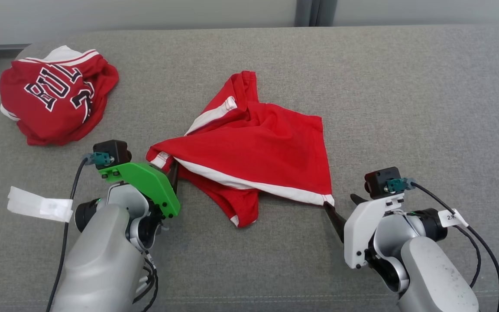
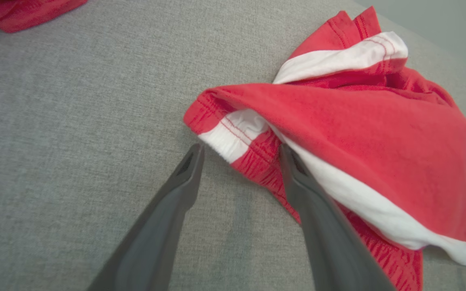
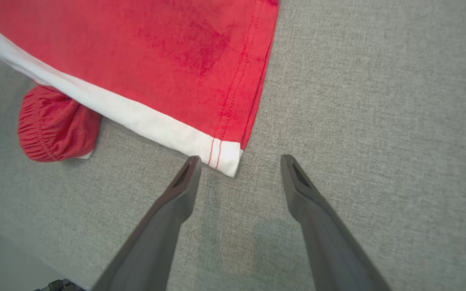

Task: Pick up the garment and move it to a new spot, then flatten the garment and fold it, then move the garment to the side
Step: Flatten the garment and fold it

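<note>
Near edge: left gripper [image 1: 174,177] [image 2: 239,151] sits at the near-left end of the red shorts [image 1: 258,151] [image 2: 358,129] [image 3: 156,52], jaws spread wide and holding nothing. In its wrist view the two dark fingers straddle the gathered waistband corner with its white band, and one finger overlaps the red elastic; I cannot tell whether it actually touches. A white tag [image 1: 37,203] shows beside the left arm's cable, near left. Right gripper [image 1: 340,203] [image 3: 239,159] is at the near-right corner of the shorts, jaws equally wide and empty. The white-striped hem corner lies just beyond the fingertips, closer to one finger than the other, flat on the grey padded surface [image 1: 405,108]. Middle: the shorts lie crumpled at the centre of the surface. A red panel is drawn out between the two grippers with a white stripe along its near edge, a bunched waistband lump pokes out beneath towards the robot, and a folded leg points away to the far side. Far left: a red jersey [image 1: 56,97] [image 2: 14,14] with white trim and partial lettering lies heaped, well apart from the shorts.
</note>
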`<state>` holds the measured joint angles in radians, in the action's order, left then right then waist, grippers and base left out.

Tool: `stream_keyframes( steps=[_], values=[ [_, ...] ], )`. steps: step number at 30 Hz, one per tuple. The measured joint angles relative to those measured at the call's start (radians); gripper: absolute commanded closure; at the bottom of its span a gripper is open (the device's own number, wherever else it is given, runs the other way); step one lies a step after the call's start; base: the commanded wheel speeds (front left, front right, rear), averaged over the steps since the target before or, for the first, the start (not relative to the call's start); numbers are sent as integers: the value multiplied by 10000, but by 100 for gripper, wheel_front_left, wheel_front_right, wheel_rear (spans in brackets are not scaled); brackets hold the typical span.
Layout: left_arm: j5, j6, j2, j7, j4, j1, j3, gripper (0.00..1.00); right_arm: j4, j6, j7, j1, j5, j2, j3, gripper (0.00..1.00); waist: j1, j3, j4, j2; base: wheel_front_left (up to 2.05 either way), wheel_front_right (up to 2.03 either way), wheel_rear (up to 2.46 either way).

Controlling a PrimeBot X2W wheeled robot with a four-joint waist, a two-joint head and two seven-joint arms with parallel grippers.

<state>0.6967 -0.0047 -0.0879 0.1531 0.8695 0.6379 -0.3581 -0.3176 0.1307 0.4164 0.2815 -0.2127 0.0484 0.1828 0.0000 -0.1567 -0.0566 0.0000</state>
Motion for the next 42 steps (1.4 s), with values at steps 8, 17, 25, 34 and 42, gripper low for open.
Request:
stream_keyframes(
  steps=[8,17,25,34,42],
  values=[
    [278,-215,96,-69,600,430,61,41,-13,0,48,95,-90,0,272,0,0,-125,92,0,0,0,0],
    [424,-497,148,-157,1103,677,-15,100,-69,0,207,109,-98,0,293,0,0,-149,53,0,0,0,0],
    [497,-658,184,-303,1315,925,-88,100,-286,0,585,378,-59,0,219,52,0,-270,-19,0,0,0,0],
    [541,-748,263,-420,1538,1131,-253,100,-825,0,483,812,-33,4,318,46,0,-459,-184,0,0,0,0],
    [596,-834,313,-535,1762,1219,-374,100,-476,0,550,640,-324,2,353,0,0,-403,-264,0,0,0,0]
  ],
)
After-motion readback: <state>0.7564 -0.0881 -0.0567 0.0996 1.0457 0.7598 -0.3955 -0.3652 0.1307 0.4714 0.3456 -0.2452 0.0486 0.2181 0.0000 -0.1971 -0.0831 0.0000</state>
